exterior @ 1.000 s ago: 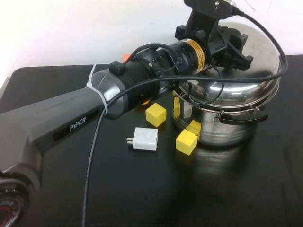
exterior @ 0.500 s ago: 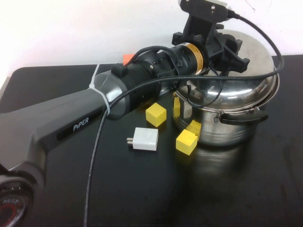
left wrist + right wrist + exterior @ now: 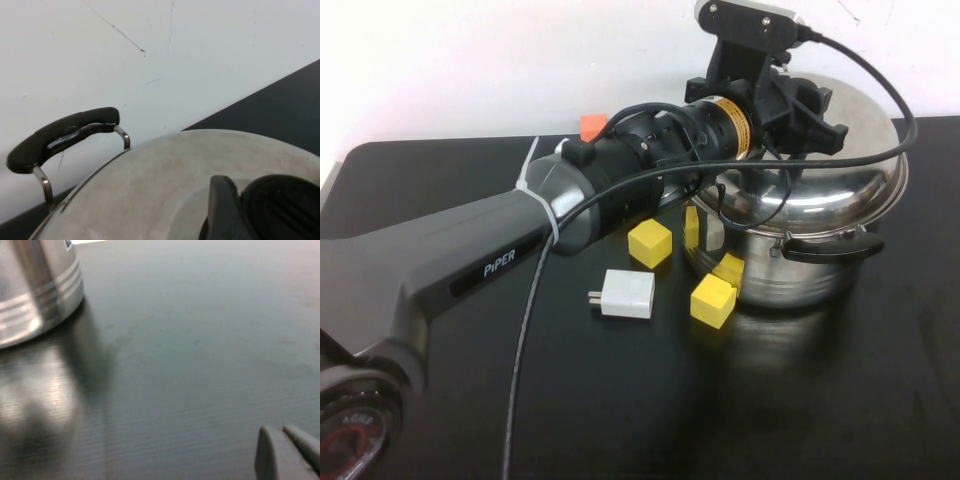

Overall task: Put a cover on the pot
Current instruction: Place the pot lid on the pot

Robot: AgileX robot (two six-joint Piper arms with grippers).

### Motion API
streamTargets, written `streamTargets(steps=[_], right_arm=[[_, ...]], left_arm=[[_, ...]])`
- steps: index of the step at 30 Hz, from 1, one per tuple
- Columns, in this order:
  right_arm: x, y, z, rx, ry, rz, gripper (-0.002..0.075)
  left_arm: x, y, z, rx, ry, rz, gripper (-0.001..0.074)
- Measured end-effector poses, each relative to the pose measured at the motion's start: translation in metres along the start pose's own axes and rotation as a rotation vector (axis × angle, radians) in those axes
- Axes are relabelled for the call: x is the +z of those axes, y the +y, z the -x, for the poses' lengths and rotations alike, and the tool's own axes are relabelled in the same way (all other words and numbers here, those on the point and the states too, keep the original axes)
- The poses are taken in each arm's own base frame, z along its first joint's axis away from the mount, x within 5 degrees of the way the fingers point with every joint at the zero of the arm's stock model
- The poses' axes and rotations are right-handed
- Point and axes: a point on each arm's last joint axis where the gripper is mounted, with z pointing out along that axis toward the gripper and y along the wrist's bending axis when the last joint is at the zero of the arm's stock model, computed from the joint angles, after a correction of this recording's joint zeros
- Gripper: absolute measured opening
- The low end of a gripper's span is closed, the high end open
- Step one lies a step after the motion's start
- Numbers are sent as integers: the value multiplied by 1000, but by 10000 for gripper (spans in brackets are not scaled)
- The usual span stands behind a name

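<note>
The steel pot (image 3: 790, 265) stands at the back right of the black table, its near black handle (image 3: 830, 248) facing me. The domed steel lid (image 3: 840, 170) rests over its rim, slightly tilted. My left gripper (image 3: 800, 100) reaches over the lid's top and is shut on the black knob. In the left wrist view one finger (image 3: 222, 210) presses against the knob (image 3: 282, 210) on the lid's dome (image 3: 165, 185), with the pot's far handle (image 3: 62, 132) beyond. My right gripper (image 3: 287, 450) is shut and empty low over bare table, with the pot's wall (image 3: 35, 285) some way off.
Two yellow blocks (image 3: 649, 243) (image 3: 712, 300) and a white charger plug (image 3: 623, 294) lie just left of the pot. An orange block (image 3: 592, 127) sits behind the left arm. A white wall backs the table (image 3: 770, 400).
The left gripper has brought the lid down a little over the pot's rim. The blocks and plug have not moved.
</note>
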Motion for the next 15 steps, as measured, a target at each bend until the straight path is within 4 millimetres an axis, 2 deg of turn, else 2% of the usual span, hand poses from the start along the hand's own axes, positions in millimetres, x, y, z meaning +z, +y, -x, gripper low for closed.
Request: streamTargets(steps=[15], right_arm=[[0,0,0,2,0,0,-2]], left_arm=[[-1,4,-1,-52,35,51,324]])
